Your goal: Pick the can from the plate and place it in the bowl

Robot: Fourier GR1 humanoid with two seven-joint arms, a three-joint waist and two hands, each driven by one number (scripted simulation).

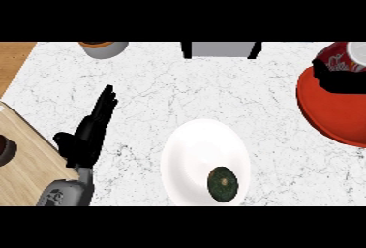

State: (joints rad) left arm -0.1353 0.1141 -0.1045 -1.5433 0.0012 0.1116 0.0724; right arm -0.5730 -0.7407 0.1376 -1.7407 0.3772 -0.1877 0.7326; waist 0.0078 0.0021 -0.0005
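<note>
the tabletop (pixel 214 87) looked like white marble veined in grey, the board (pixel 25 160) at its left like pale matt wood, the plate (pixel 200 145) smooth red, the bowl smooth white, the can (pixel 222 183) red with white lettering.

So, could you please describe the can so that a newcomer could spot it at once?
Find the red plate at the right of the marble counter. The can stands near its far rim: red with white lettering, the only thing on the plate.
</note>
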